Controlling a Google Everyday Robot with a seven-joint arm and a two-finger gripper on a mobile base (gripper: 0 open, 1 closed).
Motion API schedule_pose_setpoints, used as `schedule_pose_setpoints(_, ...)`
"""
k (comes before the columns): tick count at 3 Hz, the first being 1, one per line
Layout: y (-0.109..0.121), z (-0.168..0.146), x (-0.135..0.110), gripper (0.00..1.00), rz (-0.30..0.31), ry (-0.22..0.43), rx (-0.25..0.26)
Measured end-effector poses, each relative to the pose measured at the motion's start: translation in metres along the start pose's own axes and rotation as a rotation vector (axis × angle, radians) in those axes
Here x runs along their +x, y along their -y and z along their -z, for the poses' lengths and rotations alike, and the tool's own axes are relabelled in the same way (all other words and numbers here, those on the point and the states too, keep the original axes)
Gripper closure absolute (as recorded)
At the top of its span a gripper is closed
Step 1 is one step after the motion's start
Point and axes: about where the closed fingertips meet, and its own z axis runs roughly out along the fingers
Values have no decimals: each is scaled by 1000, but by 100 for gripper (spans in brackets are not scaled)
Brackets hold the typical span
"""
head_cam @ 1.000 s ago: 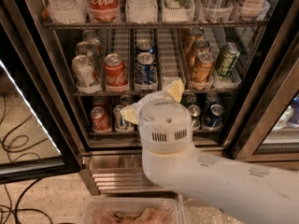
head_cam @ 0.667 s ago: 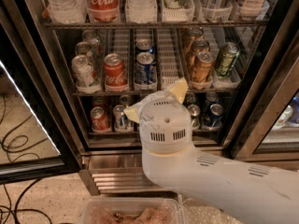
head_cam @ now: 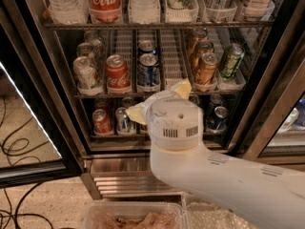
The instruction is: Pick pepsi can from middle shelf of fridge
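Observation:
The pepsi can (head_cam: 148, 72) stands upright at the front of a white lane on the middle shelf (head_cam: 174, 56) of the open fridge (head_cam: 267, 75). A second blue can (head_cam: 147, 47) stands behind it. My gripper (head_cam: 158, 100) is just below and slightly right of the pepsi can, in front of the shelf's edge. Its yellowish fingers (head_cam: 182, 87) are spread apart and hold nothing. The white arm (head_cam: 214, 175) hides part of the lower shelf.
A red Coca-Cola can (head_cam: 117, 74) stands left of the pepsi can, with silver cans (head_cam: 86, 73) further left. Bronze-gold cans (head_cam: 206, 68) and a green can (head_cam: 231, 60) stand to the right. Bottles fill the upper rack (head_cam: 143, 4). A clear bin (head_cam: 136, 218) sits below.
My gripper has edged slightly to the right. The cans have not moved.

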Motion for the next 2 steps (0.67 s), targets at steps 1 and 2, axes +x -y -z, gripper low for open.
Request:
schedule_pose_setpoints(1,21,-21,16,0,-202,-27,-95)
schedule_pose_setpoints(2,1,-18,10,0,-259,-18,-178)
